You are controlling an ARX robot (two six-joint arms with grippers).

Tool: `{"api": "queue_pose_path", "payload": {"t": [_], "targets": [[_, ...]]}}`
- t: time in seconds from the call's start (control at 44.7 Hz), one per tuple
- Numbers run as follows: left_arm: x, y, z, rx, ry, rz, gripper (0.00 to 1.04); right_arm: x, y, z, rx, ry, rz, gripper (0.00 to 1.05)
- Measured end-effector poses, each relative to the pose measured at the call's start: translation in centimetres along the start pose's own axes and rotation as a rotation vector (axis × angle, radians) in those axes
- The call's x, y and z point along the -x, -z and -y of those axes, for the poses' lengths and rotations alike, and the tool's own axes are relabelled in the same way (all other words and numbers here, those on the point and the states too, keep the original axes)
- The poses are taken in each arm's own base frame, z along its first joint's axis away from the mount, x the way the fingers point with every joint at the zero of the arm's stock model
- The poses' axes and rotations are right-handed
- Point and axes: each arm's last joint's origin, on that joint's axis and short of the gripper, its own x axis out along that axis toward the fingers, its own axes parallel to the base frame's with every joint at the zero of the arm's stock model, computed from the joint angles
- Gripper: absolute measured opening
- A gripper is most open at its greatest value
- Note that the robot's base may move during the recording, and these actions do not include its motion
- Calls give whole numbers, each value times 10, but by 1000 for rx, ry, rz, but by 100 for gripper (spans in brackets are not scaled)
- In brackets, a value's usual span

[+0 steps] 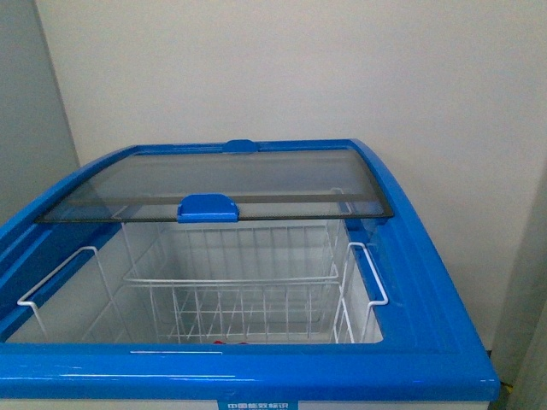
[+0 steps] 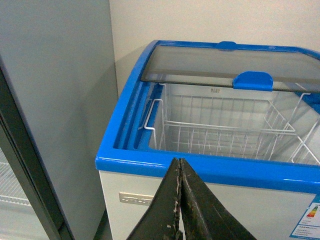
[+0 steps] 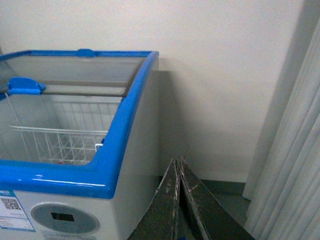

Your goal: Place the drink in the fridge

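The fridge [image 1: 256, 369] is a white chest with a blue rim, and its glass lid [image 1: 239, 175] is slid to the back, leaving the front half uncovered. White wire baskets [image 1: 239, 286] hang inside. A small red spot [image 1: 229, 343] shows low in the chest behind the front rim; I cannot tell whether it is the drink, which otherwise is out of view. My left gripper [image 2: 180, 162] is shut and holds nothing, in front of the fridge's front rim [image 2: 130, 164]. Shut and holding nothing too, my right gripper [image 3: 177, 162] hangs beside the fridge's right side [image 3: 140, 150].
A tall grey cabinet [image 2: 50, 100] stands close on the fridge's left. A pale curtain [image 3: 292, 150] hangs to the right, with a strip of floor between it and the fridge. The lid's blue handle [image 1: 208, 207] sits mid-chest. A plain wall is behind.
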Motion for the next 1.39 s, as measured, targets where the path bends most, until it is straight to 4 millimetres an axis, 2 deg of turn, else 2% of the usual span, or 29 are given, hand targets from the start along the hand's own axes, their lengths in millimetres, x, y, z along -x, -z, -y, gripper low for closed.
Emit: {"api": "queue_pose_path", "payload": {"t": [0.201, 0.246, 0.336, 0.492, 0.694, 0.761, 0.783, 1.388], "targets": [[0, 0, 0, 0, 0, 0, 3, 0, 0, 0, 0, 1, 3, 3], [0, 0, 0, 0, 0, 0, 6, 0, 0, 0, 1, 1, 3, 8], [0, 0, 0, 0, 0, 0, 20, 0, 0, 0, 1, 1, 3, 22], [0, 0, 0, 0, 0, 0, 53, 0, 0, 0, 1, 1, 3, 55], [0, 0, 0, 0, 0, 0, 84, 0, 0, 0, 1, 1, 3, 84], [0, 0, 0, 0, 0, 0, 97, 0, 0, 0, 1, 1, 3, 97], [0, 0, 0, -2, 0, 0, 98, 0, 0, 0, 0, 1, 3, 99], [0, 0, 0, -2, 0, 0, 97, 0, 0, 0, 1, 1, 3, 98]]}}
